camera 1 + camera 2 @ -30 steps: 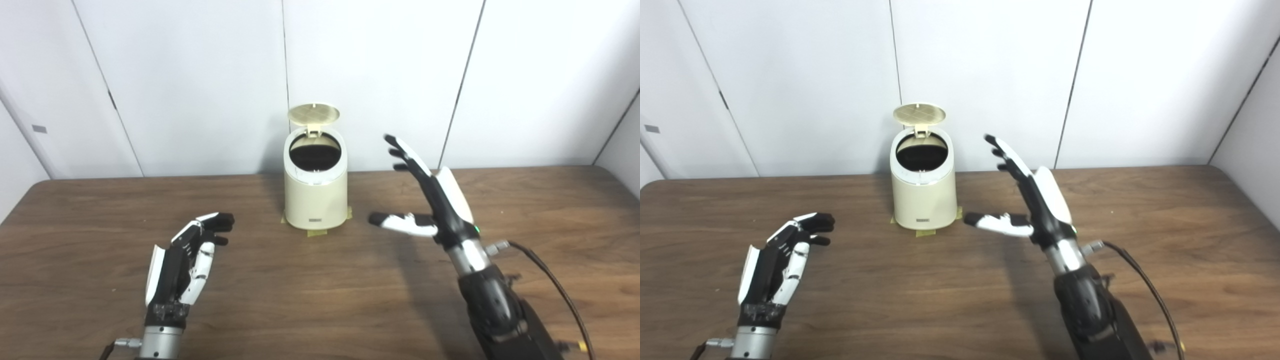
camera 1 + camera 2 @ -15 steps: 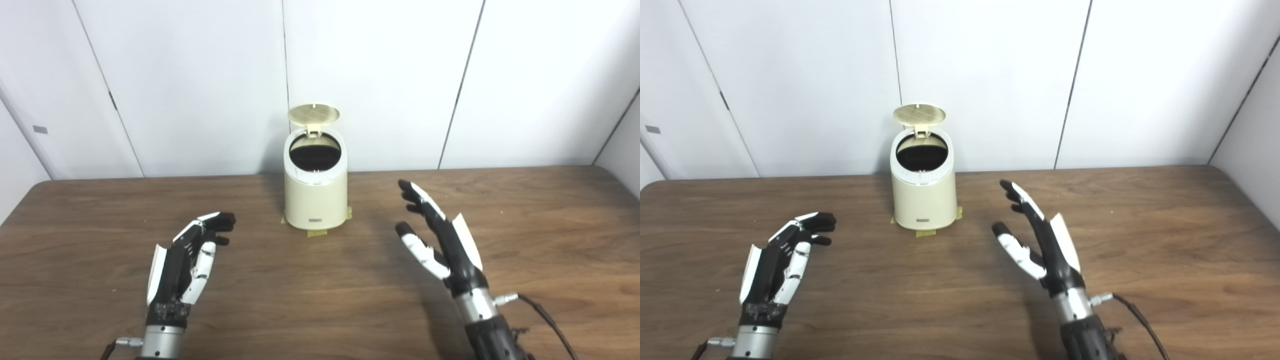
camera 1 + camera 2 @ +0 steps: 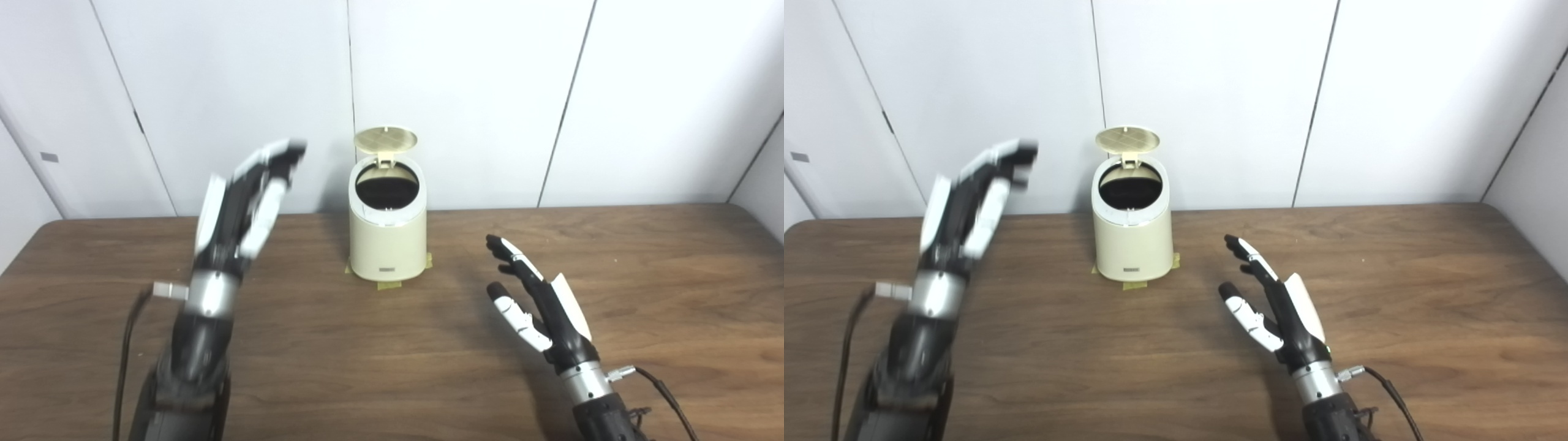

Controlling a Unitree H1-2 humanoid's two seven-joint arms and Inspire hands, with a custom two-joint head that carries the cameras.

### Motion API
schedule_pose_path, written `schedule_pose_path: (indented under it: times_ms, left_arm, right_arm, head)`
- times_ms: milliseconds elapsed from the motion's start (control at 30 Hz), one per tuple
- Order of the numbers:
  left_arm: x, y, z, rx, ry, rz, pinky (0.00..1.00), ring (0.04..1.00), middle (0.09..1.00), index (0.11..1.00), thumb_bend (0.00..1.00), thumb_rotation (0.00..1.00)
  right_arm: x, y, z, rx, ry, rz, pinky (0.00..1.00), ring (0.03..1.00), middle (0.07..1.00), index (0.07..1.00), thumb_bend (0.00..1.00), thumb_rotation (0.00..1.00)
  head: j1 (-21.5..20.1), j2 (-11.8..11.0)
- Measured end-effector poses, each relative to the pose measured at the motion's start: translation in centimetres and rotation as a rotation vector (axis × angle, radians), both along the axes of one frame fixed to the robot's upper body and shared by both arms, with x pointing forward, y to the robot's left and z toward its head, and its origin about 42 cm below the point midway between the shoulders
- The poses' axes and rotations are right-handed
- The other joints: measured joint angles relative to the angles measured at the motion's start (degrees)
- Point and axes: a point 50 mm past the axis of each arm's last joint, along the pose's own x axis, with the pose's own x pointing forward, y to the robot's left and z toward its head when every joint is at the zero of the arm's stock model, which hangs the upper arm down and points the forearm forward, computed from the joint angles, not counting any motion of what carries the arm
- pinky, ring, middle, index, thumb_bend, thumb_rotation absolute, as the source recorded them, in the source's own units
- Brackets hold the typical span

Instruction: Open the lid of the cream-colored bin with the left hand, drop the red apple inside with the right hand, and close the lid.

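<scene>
- Table (image 3: 392, 343) of dark wood is being shown bearing the cream-colored bin (image 3: 387, 245), which is standing at the far edge against the white wall panels, on tape patches.
- Left hand (image 3: 245, 196) is being raised: half a second ago it was hovering low over the table, and now it is being held high, level with the bin's top and to the left of it, blurred by motion. Its fingers are being kept apart and lightly curled, and nothing is being held or touched.
- Right hand (image 3: 539, 306) is being held low over the table to the right of the bin, little changed from half a second ago; its fingers are spread and it is carrying nothing.
- Lid (image 3: 386, 139) is being kept upright on its rear hinge, so the dark mouth is exposed.
- Red apple is not being seen anywhere (it is judged to be already inside the bin), so the rising left hand is probably being sent to close the lid.
</scene>
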Motion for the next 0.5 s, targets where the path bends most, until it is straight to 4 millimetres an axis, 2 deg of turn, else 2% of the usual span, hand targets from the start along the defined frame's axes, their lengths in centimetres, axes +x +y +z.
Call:
schedule_pose_path:
  times_ms: [133,233,267,300,333,500]
  left_arm:
    - [1.4,-2.1,3.4,0.055,-0.041,-0.011,0.69,0.799,0.802,0.797,0.52,0.98]
    - [2.2,-3.8,4.7,0.173,0.002,-0.016,0.79,0.871,0.874,0.865,0.62,1.00]
    - [2.5,-4.3,5.2,0.240,0.029,-0.030,0.79,0.872,0.871,0.855,0.65,1.00]
    - [2.7,-4.8,5.7,0.306,0.049,-0.040,0.86,0.921,0.909,0.887,0.69,1.00]
    - [2.9,-5.2,6.0,0.365,0.073,-0.050,0.88,0.938,0.922,0.900,0.71,1.00]
    - [3.2,-7.0,8.0,0.561,0.129,-0.031,0.92,0.987,0.950,0.913,0.74,1.00]
  right_arm:
    - [0.0,0.0,-0.1,-0.027,0.012,0.019,0.81,0.886,0.898,0.908,0.26,0.89]
    - [0.0,-0.2,-0.1,-0.038,0.019,0.020,0.80,0.882,0.895,0.906,0.25,0.86]
    - [0.0,-0.2,-0.1,-0.038,0.021,0.020,0.80,0.882,0.896,0.907,0.25,0.85]
    - [0.0,-0.1,-0.1,-0.039,0.022,0.022,0.80,0.882,0.896,0.909,0.25,0.84]
    - [0.0,-0.1,-0.1,-0.039,0.022,0.022,0.80,0.882,0.895,0.910,0.26,0.85]
    - [0.0,-0.2,-0.1,-0.041,0.024,0.019,0.80,0.879,0.894,0.907,0.24,0.82]
  head:
    - [-0.09,0.09]
    - [0.26,0.09]
    - [0.26,0.09]
    - [0.26,0.09]
    - [0.18,0.09]
    - [0.09,-0.09]
